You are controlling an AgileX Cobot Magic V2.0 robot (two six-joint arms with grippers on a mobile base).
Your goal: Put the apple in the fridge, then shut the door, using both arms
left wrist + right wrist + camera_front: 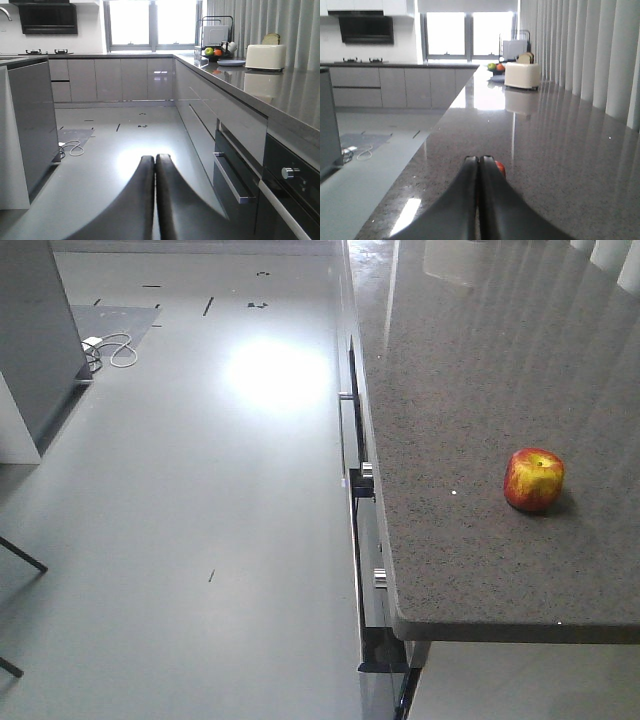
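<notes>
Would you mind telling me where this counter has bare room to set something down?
The counter is bare all around the apple: between it and the drawer-side edge, and beyond it toward the curtains. It is crowded only at the far end, around the toaster and fruit bowl.

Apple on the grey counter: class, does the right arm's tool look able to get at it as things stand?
Probably yes. The apple shows just past the right tool in the right wrist view, on bare counter, with nothing between them. The tool is shut, though, so it must open first.
</notes>
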